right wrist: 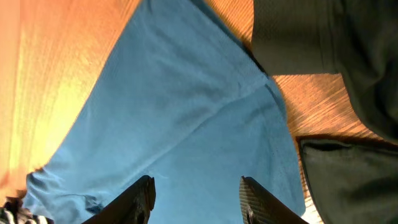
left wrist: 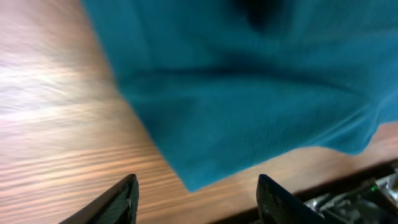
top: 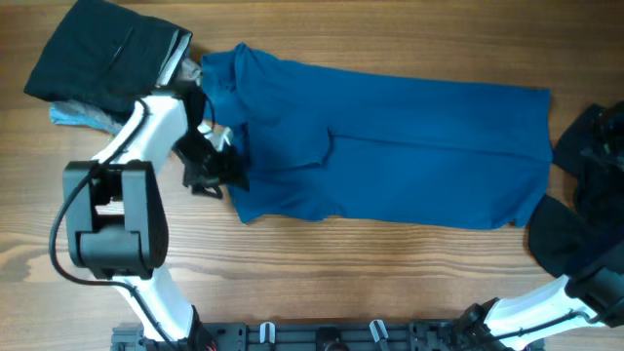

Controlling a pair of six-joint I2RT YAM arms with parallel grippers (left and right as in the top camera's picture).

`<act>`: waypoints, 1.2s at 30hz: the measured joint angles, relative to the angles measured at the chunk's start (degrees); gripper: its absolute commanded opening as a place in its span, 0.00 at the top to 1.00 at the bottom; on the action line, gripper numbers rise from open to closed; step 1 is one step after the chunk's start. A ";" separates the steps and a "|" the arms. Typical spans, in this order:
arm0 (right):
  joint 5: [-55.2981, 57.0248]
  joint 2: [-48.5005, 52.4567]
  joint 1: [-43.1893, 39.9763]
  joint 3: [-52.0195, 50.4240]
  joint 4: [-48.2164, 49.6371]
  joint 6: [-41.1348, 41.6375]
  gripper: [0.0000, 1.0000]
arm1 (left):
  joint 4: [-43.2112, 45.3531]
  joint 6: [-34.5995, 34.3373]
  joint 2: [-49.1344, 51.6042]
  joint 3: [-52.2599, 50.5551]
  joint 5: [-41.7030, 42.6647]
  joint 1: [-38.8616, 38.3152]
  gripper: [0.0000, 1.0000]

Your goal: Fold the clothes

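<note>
The clothes: a large royal-blue shirt [top: 390, 146] lies flat across the middle of the table, folded lengthwise. My left gripper [top: 213, 168] hovers at the shirt's left end. In the left wrist view it [left wrist: 200, 202] is open over bare wood, with a corner of the blue shirt [left wrist: 249, 112] just ahead of the fingers. My right gripper [right wrist: 198, 190] is open above the blue shirt [right wrist: 174, 118], with nothing between its fingers. Dark garments [right wrist: 336, 74] lie just to its right.
A black folded garment [top: 102, 54] sits at the back left with a light-blue piece [top: 73, 115] under its edge. Black clothes [top: 595, 146] are piled at the right edge. The table's front edge [left wrist: 348, 177] and a rail lie well away from the left gripper.
</note>
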 measured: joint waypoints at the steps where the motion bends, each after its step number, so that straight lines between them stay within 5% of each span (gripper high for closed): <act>1: 0.20 0.00 0.00 0.00 -0.07 0.00 0.51 | 0.07 0.02 0.00 -0.85 0.33 -0.37 0.41; 3: 0.66 0.00 0.00 0.00 -0.09 -0.02 0.51 | 1.66 0.00 0.00 -3.26 1.03 -1.38 0.42; 4: 0.85 0.00 -0.02 0.00 -0.07 -0.11 0.51 | 3.41 0.00 0.00 -4.50 1.25 -1.84 0.50; 7: 1.05 0.00 -0.04 0.00 -0.07 -0.17 0.51 | 6.64 -0.02 0.00 -6.84 1.53 -3.06 0.96; 17: 1.09 0.00 -0.04 0.00 0.22 -0.17 0.50 | 6.64 -1.01 0.00 -3.85 2.56 -2.16 0.96; 23: 1.31 0.00 -0.04 0.00 0.61 -0.20 0.48 | 22.40 -7.48 0.00 0.24 3.30 1.88 0.87; 26: 1.31 0.00 -0.04 0.00 0.70 -0.17 0.47 | 26.77 -9.38 0.00 0.37 3.39 1.53 0.96; 31: 1.31 0.00 -0.04 0.00 0.74 -0.20 0.46 | 25.11 -10.75 0.00 0.37 4.90 -0.92 0.94; 32: 1.31 0.00 -0.04 0.00 0.76 -0.20 0.46 | 23.96 -10.82 0.00 0.39 5.35 -1.40 0.81; 33: 1.29 0.00 -0.04 0.00 0.76 -0.20 0.46 | 22.60 -10.82 0.00 0.39 5.79 -1.81 0.80; 36: 1.29 0.00 -0.04 0.00 0.76 -0.20 0.46 | 18.47 -10.34 0.00 0.39 6.19 -2.01 0.87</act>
